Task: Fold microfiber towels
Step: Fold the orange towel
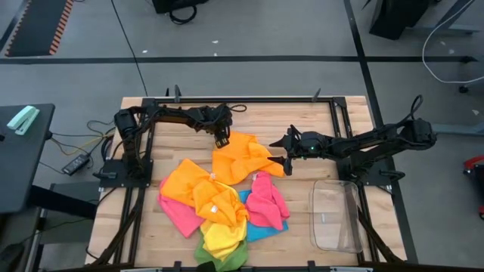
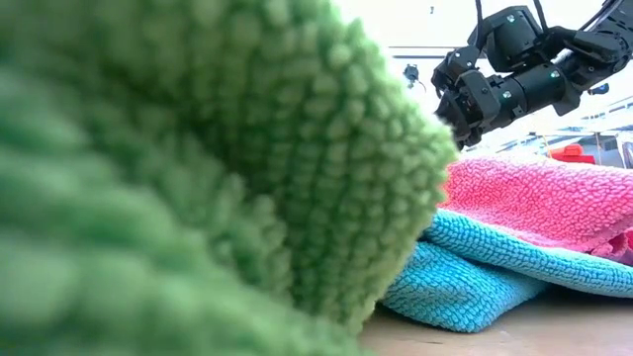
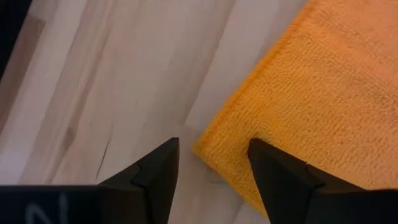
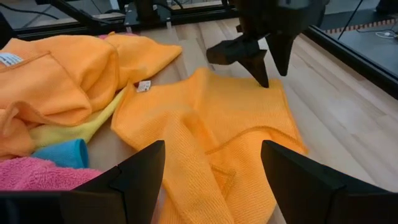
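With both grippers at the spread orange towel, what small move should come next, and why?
Probably the left gripper should close on the corner of the flat orange microfiber towel. Its jaws stand open over the towel's far corner with nothing pinched, about to grip it. The right gripper, also open, hovers at the near edge, where a flap is already folded over and creased, so it could smooth or take the next fold.

A pale wooden slatted tabletop (image 1: 302, 121) edged by a black metal frame (image 1: 249, 100). A clear rectangular plastic bin (image 1: 336, 215) sits near one corner. Grey floor (image 1: 249, 75) surrounds the table.
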Available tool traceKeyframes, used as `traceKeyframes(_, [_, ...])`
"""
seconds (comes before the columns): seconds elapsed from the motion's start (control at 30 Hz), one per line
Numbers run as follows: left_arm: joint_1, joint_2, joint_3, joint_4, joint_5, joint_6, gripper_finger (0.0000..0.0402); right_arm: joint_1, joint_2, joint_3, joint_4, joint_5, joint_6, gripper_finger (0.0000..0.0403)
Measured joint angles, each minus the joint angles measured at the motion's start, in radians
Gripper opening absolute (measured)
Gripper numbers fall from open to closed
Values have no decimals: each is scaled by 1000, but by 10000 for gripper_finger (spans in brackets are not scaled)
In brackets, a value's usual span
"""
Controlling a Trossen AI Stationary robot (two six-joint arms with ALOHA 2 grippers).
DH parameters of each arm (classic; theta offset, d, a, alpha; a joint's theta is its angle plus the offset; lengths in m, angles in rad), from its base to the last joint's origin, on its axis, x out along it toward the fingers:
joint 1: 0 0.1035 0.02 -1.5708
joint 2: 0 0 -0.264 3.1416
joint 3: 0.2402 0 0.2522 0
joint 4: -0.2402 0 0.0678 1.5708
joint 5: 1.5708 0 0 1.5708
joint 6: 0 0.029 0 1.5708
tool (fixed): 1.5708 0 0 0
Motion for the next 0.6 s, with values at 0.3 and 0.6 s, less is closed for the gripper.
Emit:
traceKeyframes(0.3, [-40, 8, 14, -27, -2, 79, 53, 11, 0, 0, -5, 0, 10, 274])
traceKeyframes(0.6, [-43, -16, 177, -280, -127, 135, 19, 11, 0, 0, -5, 0, 18, 274])
